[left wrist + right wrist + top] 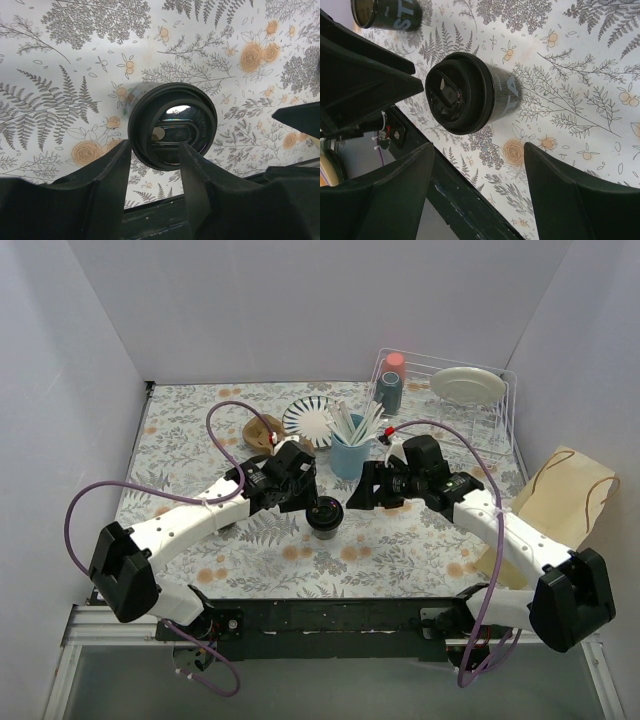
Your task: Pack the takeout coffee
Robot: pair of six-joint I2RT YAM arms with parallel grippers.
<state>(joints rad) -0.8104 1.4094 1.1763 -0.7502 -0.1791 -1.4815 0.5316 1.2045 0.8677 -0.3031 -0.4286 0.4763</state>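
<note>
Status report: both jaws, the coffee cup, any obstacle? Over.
Left gripper, jaws open, over coffee cup. Right gripper, jaws open, beside it. Cup lidded, upright, not yet bagged. Nothing in the way.

**White shells, black joints**

The left arm [190, 525] and right arm [510, 530] wear white link shells between chunky black joint housings. A purple cable [75, 520] loops off each. Matte black, wedge-shaped fingers [107, 185] fill the wrist views' lower corners.

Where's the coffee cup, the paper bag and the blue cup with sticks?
coffee cup [172, 125], left wrist view, on its black lid.
paper bag [562, 492], top external view, on its flat side.
blue cup [347, 458], top external view, on its outer wall.
</note>
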